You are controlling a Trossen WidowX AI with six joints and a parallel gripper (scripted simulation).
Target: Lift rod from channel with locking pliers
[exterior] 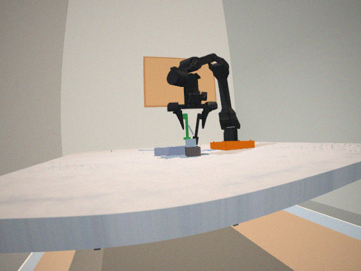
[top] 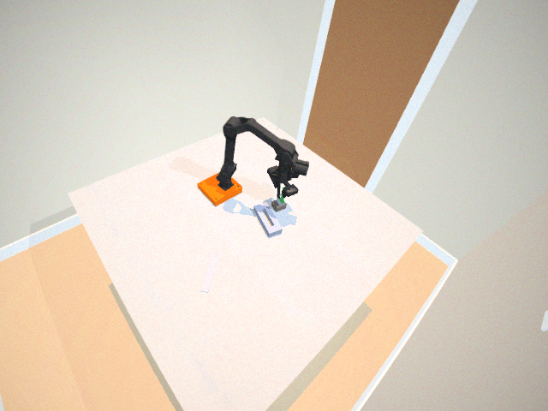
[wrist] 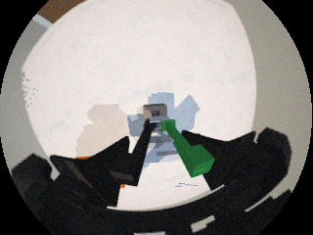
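With nothing pinched in the parallel-jaw gripper (top: 281, 181) (exterior: 193, 128) (wrist: 156, 135), standing partly open. Directly below and between the fingertips, near-upright in the holster (top: 278, 205) (exterior: 192, 151) (wrist: 155, 106): locking pliers (top: 282, 199) (exterior: 186, 128) (wrist: 198, 161), handles splayed left and right; likely needs inward squeezing.

Pliers (exterior: 186, 128) (wrist: 184, 147): one green handle, one black, spread in a V; upright, head down at holster. Holster (top: 278, 205) (exterior: 192, 151) (wrist: 155, 107): small, grey-brown block on table, just beside channel block. Channel block (top: 268, 222) (exterior: 168, 151): pale blue-grey, long, flat on table, narrow slot. Rod (top: 268, 217): thin, yellowish, lies in slot.
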